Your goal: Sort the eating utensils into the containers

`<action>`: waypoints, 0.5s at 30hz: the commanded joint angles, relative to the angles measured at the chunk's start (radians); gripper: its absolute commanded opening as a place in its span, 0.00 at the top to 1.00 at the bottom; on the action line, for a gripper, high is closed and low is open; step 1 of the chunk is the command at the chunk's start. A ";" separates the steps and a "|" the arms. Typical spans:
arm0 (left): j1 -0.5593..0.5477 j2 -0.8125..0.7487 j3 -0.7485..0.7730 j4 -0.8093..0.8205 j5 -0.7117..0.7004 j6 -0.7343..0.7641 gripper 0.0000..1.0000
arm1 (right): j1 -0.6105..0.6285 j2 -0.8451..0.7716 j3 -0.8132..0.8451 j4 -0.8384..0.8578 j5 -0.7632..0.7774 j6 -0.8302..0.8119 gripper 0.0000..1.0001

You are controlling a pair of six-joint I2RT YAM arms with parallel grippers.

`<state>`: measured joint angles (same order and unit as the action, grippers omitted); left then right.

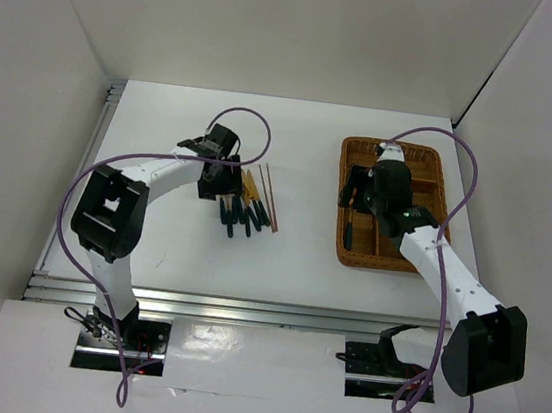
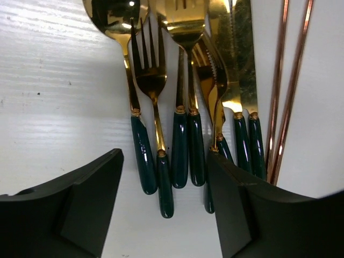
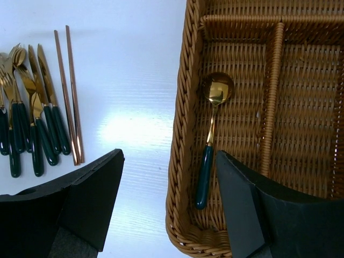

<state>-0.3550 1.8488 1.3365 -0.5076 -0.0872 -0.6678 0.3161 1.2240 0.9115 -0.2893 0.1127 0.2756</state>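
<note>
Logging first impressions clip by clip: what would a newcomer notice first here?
A lone gold spoon with a green handle lies in the left compartment of the wicker tray, below the open right gripper. Left of the tray, gold-and-green cutlery and two chopsticks lie side by side beneath the open left gripper.

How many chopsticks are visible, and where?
2. Both lie side by side on the table, right of the cutlery pile: the inner chopstick beside the knives, the outer chopstick next to it. Part of the wicker tray is covered, so more may be hidden.
</note>
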 commanded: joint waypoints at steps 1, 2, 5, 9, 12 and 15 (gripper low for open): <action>-0.002 0.021 0.030 -0.048 -0.083 -0.052 0.24 | -0.002 -0.012 -0.005 0.078 -0.015 0.005 0.23; -0.002 0.021 0.030 -0.048 -0.083 -0.061 0.25 | -0.002 -0.003 -0.005 0.078 -0.015 -0.006 0.23; -0.002 0.021 0.030 -0.048 -0.083 -0.061 0.28 | -0.002 0.006 -0.005 0.090 -0.024 -0.006 0.23; -0.002 0.032 0.021 -0.057 -0.115 -0.070 0.30 | -0.002 0.015 -0.005 0.101 -0.042 -0.006 0.23; -0.002 0.055 0.032 -0.057 -0.115 -0.070 0.32 | -0.002 0.038 -0.005 0.101 -0.042 -0.006 0.23; 0.008 0.081 0.042 -0.068 -0.115 -0.070 0.33 | -0.002 0.048 0.004 0.101 -0.051 -0.006 0.23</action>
<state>-0.3584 1.8927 1.3407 -0.5549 -0.1799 -0.7155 0.3161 1.2591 0.9085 -0.2386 0.0734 0.2749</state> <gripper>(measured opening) 0.671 0.768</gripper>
